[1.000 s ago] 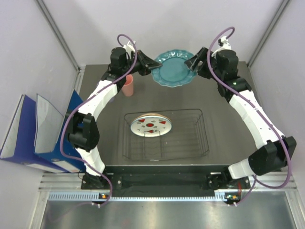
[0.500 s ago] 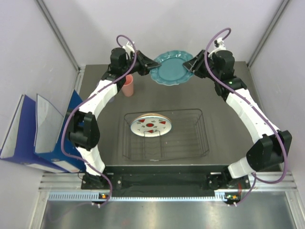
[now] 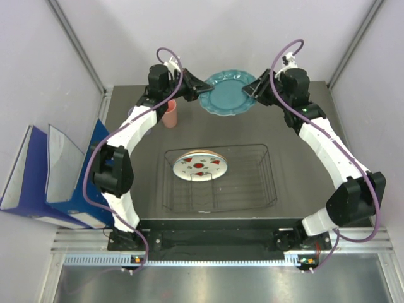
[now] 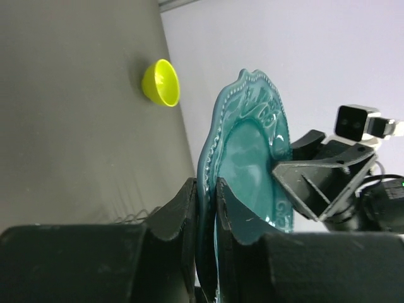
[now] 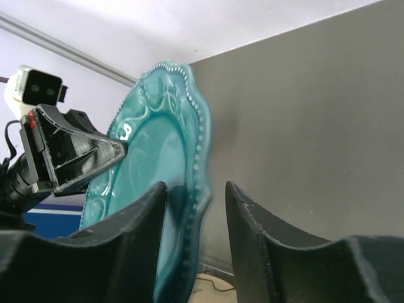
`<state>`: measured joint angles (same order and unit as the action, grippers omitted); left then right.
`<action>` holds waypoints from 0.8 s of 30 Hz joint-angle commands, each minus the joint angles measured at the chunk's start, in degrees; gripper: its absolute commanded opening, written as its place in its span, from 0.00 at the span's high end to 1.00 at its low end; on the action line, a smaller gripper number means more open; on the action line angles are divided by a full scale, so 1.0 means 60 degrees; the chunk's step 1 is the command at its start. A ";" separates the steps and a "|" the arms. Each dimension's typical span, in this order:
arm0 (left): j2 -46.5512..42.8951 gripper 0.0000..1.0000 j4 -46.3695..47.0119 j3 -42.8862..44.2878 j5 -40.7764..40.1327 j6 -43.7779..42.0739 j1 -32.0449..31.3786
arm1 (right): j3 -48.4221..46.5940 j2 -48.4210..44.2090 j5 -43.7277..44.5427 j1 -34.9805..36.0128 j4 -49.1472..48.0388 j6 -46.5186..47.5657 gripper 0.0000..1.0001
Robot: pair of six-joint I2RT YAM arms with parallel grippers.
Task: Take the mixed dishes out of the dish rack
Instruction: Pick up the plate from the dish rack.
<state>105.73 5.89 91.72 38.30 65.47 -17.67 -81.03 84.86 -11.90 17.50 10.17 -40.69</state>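
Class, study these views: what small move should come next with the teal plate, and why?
Probably close the right gripper on the teal plate: its fingers straddle the rim with a visible gap, while the left gripper pinches the opposite edge.

Right claw [image 5: 196, 189] has narrowed around the rim of the teal scalloped plate [image 5: 151, 145]; its arm edged inward.

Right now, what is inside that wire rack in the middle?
A white plate with red marks lies in the rack's left half. A thin peach edge peeks out beneath it, probably a second plate, but the white one covers the rest.
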 commanded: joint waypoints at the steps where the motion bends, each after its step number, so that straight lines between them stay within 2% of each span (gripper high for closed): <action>1: -0.0440 1.00 0.0353 0.0767 -0.0099 -0.0729 -0.0043 | -0.0396 -0.0080 -0.0097 -0.0001 -0.0012 -0.0074 0.64; 3: -0.0527 1.00 0.0074 0.0870 -0.0377 -0.0965 -0.0043 | -0.0396 -0.0139 0.0035 -0.0001 0.0193 -0.0147 0.54; 8: -0.0732 1.00 -0.0410 0.0929 -0.0905 -0.1493 -0.0043 | -0.0293 -0.0461 0.0196 -0.0016 0.0399 -0.0308 0.52; 11: -0.0791 1.00 -0.0396 0.0855 -0.1037 -0.1522 -0.0043 | -0.0308 -0.0491 0.0138 -0.0045 0.0544 -0.0323 0.69; 12: -0.0806 1.00 -0.0410 0.0826 -0.1095 -0.1551 -0.0043 | -0.0322 -0.0491 0.0181 -0.0045 0.0618 -0.0367 0.82; 15: -0.0864 1.00 -0.0396 0.0782 -0.1155 -0.1654 -0.0043 | -0.0381 -0.0476 0.0138 -0.0045 0.0867 -0.0397 0.94; 17: -0.0850 1.00 -0.0236 0.0768 -0.1096 -0.1581 -0.0043 | -0.0396 -0.0447 0.0021 -0.0060 0.0941 -0.0397 1.00; 24: -0.0821 1.00 0.0409 0.0416 -0.0672 -0.1054 -0.0058 | -0.0206 -0.0184 -0.1001 -0.0089 0.0488 -0.0528 1.00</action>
<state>105.36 -0.89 93.17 34.22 57.19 -17.78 -81.06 84.68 -11.79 16.64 16.38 -44.25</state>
